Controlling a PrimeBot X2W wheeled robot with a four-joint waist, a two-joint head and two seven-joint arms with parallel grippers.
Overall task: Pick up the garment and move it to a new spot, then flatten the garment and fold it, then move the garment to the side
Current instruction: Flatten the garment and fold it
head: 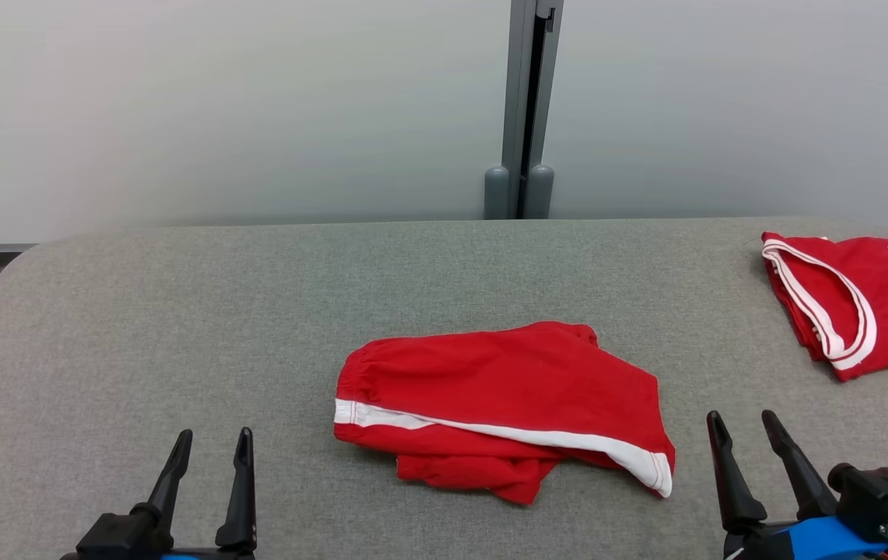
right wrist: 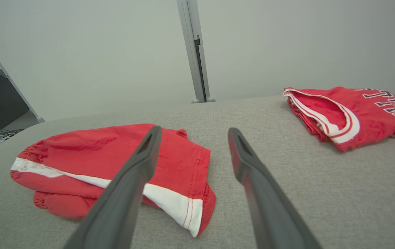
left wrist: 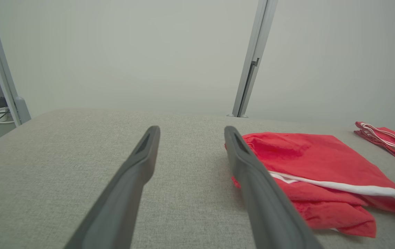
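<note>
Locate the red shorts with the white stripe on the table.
In the head view the red shorts lie near the middle of the table, ahead of and between the left gripper and right gripper; a red jersey lies far right.

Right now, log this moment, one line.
shorts: rumpled, centre | jersey: far right | left gripper: open, empty | right gripper: open, empty

You have bright, even, diffuse light; faint soft shadows hug the red shorts (head: 506, 404) on the tabletop (head: 180, 311); wrist views warp toward their edges.
</note>
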